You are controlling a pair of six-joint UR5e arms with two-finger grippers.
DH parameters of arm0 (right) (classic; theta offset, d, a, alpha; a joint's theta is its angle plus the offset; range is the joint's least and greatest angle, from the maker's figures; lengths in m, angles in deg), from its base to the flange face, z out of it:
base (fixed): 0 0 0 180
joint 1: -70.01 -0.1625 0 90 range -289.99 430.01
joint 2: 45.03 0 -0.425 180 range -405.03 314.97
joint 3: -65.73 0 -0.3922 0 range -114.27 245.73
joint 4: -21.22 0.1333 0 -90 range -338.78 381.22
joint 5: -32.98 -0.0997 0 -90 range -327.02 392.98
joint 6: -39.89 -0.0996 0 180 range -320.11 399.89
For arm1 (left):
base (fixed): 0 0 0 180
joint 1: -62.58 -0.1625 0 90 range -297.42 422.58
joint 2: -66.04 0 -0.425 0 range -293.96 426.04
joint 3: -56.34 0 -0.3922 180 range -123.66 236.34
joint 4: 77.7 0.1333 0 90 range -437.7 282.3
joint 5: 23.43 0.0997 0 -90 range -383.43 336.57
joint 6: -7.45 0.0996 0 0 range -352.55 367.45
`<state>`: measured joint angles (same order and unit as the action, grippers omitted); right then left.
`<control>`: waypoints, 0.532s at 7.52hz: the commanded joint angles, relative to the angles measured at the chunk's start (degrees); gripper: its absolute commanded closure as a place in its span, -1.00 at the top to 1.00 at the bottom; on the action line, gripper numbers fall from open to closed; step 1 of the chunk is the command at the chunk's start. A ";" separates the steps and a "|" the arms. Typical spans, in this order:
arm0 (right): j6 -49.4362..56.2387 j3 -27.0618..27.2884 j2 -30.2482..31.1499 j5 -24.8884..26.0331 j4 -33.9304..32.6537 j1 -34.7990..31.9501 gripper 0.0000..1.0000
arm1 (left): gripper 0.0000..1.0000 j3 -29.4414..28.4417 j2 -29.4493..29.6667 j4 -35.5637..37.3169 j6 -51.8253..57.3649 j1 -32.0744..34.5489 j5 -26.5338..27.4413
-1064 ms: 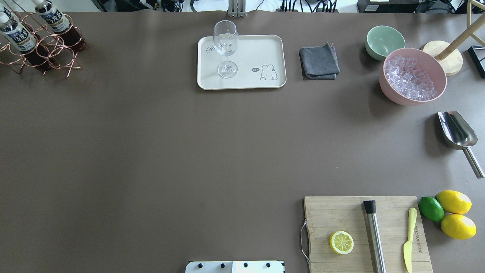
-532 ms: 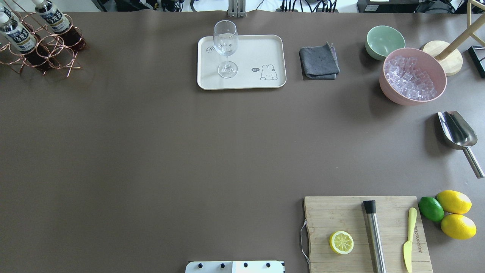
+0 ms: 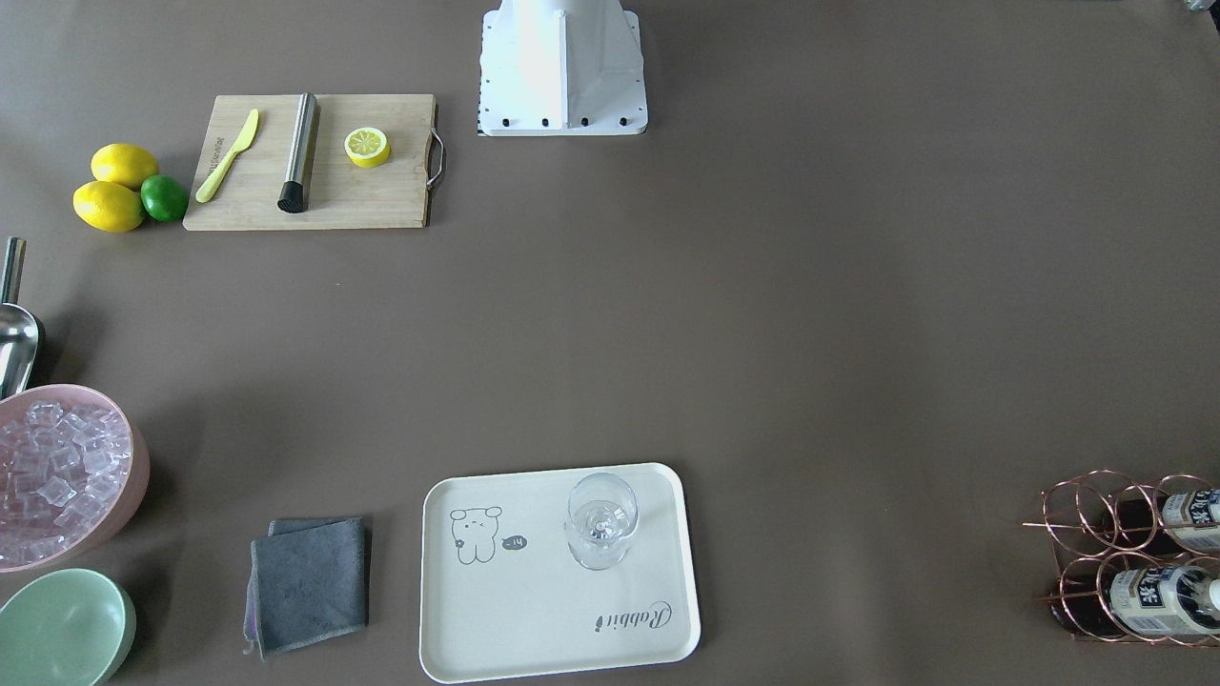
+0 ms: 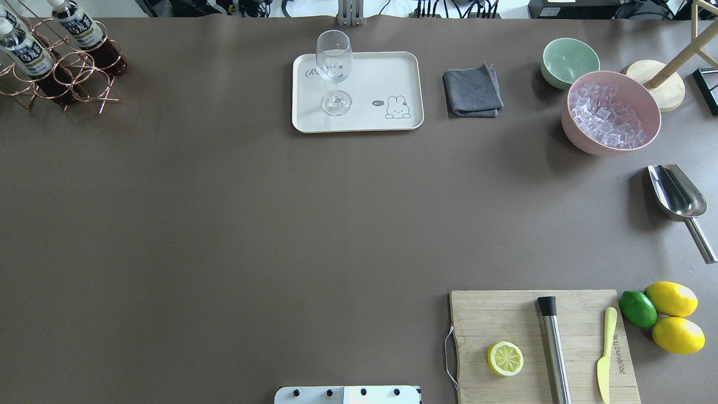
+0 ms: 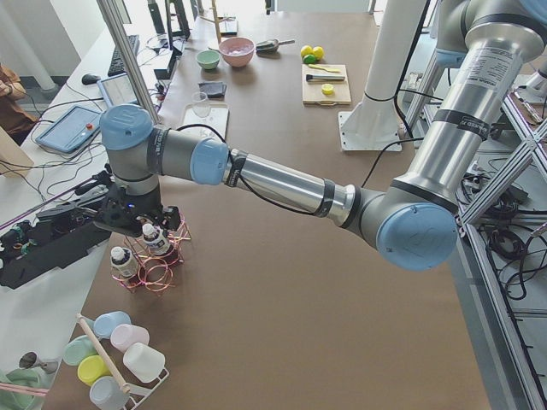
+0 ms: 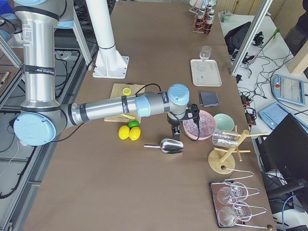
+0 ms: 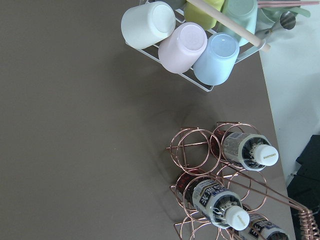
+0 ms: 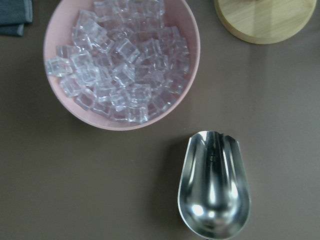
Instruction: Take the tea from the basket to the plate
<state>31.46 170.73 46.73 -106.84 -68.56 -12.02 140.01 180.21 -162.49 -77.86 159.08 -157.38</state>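
The basket (image 4: 73,78) is a copper wire rack at the table's far left corner; it also shows in the left wrist view (image 7: 192,147). Tea bottles (image 7: 248,150) with white caps lie in its rings, two of them in the overhead view (image 4: 25,50). The plate (image 4: 381,73), a cream tray, lies at the far middle and carries a clear stemmed glass (image 4: 334,62). My left gripper (image 5: 137,218) hangs just above the basket (image 5: 154,273); it is open. My right gripper (image 6: 177,129) hangs over a steel scoop (image 6: 166,146); it is open.
A pink bowl of ice cubes (image 4: 611,112), a mint bowl (image 4: 569,60) and a grey cloth (image 4: 472,91) lie right of the plate. A cutting board (image 4: 541,345) with lemon half, muddler and knife sits front right. A rack of pastel cups (image 7: 182,35) stands beside the basket.
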 commanded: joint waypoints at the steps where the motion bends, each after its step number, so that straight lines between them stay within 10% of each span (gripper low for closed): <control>1: -16.17 3.98 -9.35 -2.92 0.83 8.69 1.00 | 0.96 -9.73 4.03 -12.40 -8.88 -3.25 4.20; 4: -16.18 -1.25 -14.06 2.69 23.32 14.25 1.00 | 0.96 -13.17 8.78 -15.04 -16.10 -6.58 4.39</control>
<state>15.74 173.54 33.96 -107.35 -60.58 -0.66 128.58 186.76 -175.48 -89.77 154.90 -153.24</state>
